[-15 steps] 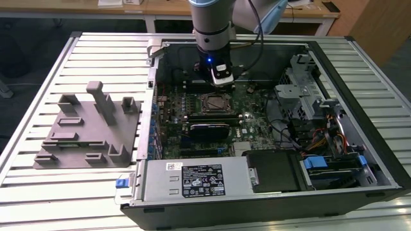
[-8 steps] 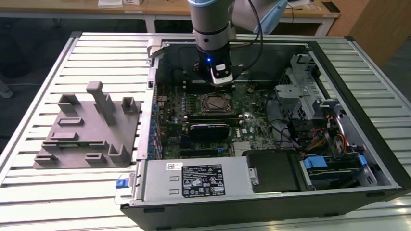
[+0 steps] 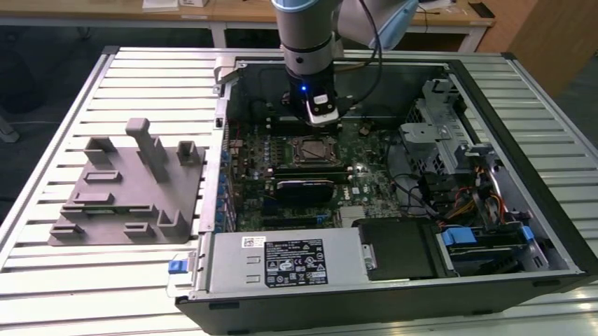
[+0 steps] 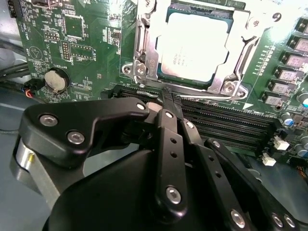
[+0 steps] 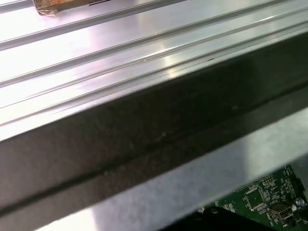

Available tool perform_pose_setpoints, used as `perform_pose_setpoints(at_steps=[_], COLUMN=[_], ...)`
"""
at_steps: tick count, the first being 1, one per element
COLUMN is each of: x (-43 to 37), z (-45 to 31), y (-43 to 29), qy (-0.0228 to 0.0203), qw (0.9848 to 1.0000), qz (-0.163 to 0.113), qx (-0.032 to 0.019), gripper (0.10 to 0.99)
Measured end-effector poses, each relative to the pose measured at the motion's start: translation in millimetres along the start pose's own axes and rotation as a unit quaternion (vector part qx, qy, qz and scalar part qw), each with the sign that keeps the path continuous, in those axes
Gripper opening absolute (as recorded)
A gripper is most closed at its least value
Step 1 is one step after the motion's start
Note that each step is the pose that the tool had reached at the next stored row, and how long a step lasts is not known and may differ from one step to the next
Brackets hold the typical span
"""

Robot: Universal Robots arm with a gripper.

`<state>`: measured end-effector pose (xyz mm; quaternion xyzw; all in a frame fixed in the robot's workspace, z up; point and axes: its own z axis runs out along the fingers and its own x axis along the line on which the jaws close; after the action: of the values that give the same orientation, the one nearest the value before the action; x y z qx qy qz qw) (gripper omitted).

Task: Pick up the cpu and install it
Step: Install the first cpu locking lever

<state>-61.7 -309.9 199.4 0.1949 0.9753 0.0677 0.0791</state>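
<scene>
The open computer case [image 3: 393, 182] lay on the slatted counter [image 3: 140, 77], a grey fixture [image 3: 126, 185] beside it. My jaws [image 4: 169, 103] were pressed together, empty, above the motherboard [image 4: 86, 43]. The cpu [image 4: 195, 45] sat in its socket [image 4: 144, 53].

Wooden desks [image 3: 234, 10] stand behind a ribbed aluminium table [image 3: 150, 77].

My gripper [image 4: 166, 103] hangs just beside the cpu [image 4: 195, 45], which sits in its metal frame [image 4: 144, 53]. Above the chip I see open room. The case wall [image 3: 337, 64] stands close behind.
</scene>
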Motion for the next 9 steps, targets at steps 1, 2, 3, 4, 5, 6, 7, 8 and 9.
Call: perform_pose_setpoints(at_steps=[1, 2, 3, 4, 5, 6, 7, 8, 9], x=[-0.1, -0.3, -0.5, -0.8, -1.1, -1.4, -1.8, -2.0, -2.0], z=[0.2, 0.5, 0.7, 0.9, 1.1, 1.3, 1.5, 1.7, 1.9], y=[-0.3, -0.9, -1.5, -2.2, -3.0, -4.0, -4.9, -5.6, -5.8], qy=[0.0000, -0.0001, -0.0001, -0.0001, -0.0001, -0.0001, -0.0002, -0.0001, -0.0002], qw=[1.0000, 1.0000, 1.0000, 1.0000, 1.0000, 1.0000, 1.0000, 1.0000, 1.0000], qz=[0.000, 0.000, 0.000, 0.000, 0.000, 0.000, 0.000, 0.000, 0.000], qx=[0.0001, 0.0001, 0.0000, 0.0001, 0.0001, 0.0002, 0.0002, 0.0002, 0.0002], gripper=[0.106, 0.106, 0.106, 0.106, 0.106, 0.106, 0.106, 0.106, 0.106])
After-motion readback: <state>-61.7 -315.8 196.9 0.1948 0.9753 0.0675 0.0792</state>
